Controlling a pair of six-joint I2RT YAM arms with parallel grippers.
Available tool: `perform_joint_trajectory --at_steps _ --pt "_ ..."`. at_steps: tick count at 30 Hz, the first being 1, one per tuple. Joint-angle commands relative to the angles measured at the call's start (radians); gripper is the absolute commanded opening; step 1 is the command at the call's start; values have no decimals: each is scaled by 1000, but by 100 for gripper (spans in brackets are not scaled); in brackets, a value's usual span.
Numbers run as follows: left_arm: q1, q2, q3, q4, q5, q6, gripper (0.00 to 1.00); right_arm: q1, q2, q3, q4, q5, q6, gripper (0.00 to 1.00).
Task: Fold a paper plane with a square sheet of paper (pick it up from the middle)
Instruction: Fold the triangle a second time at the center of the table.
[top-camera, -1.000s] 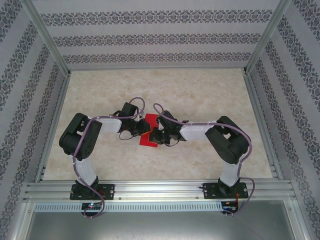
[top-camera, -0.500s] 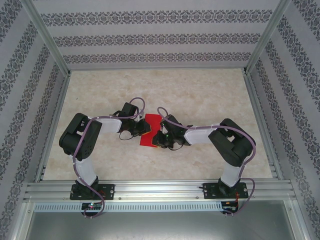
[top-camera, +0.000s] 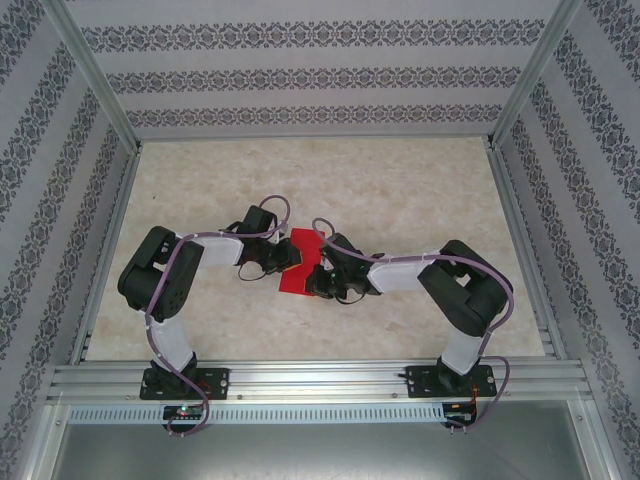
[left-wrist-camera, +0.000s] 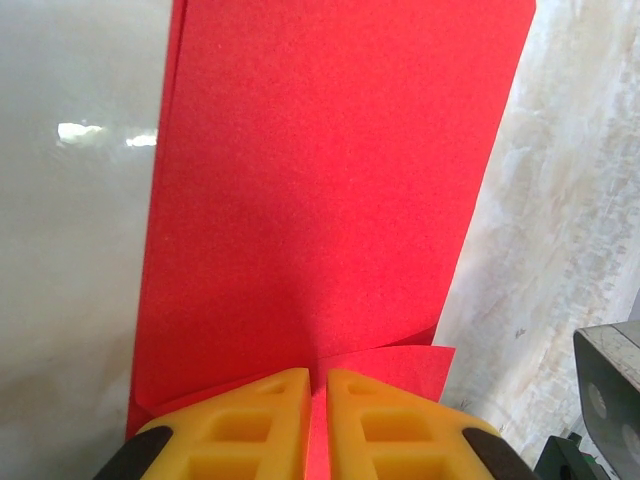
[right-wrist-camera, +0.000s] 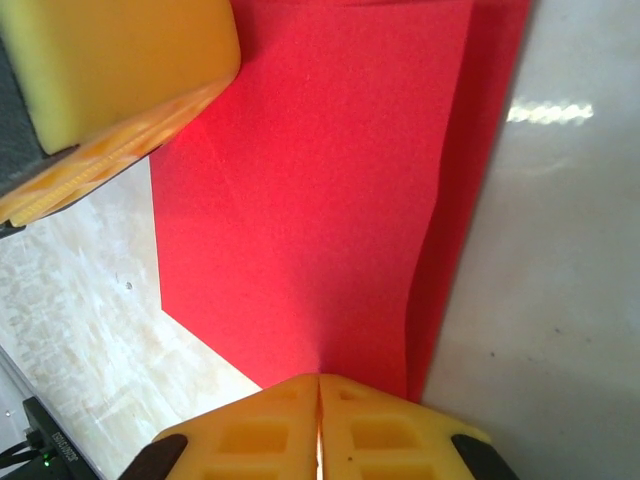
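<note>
The square sheet of paper (left-wrist-camera: 330, 180), partly folded with a layer doubled along one side, is sitting over the middle of the counter (top-camera: 400, 190) between the two arms. The left gripper (left-wrist-camera: 318, 385) is holding the paper down, its fingers slightly parted and resting on the thin red paper. The right gripper (right-wrist-camera: 320, 392) is pressing down on the paper, fingers pressed together. The likely danger is the arms pulling apart or twisting unevenly. That would be tearing the thin sheet, dragging it out from under one gripper, or skewing the crease so the halves are no longer matching.
</note>
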Motion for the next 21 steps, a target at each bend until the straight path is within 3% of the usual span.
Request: perform_joint_trajectory --at_steps 1,7,21 --pt "-8 21 -34 -111 -62 30 15 11 21 -72 -55 -10 23 9" --pt "-7 19 -35 -110 -62 31 15 12 -22 -137 100 -22 96 10" --pt "-7 17 -38 -105 -51 36 15 15 -152 -5 -56 43 26 10"
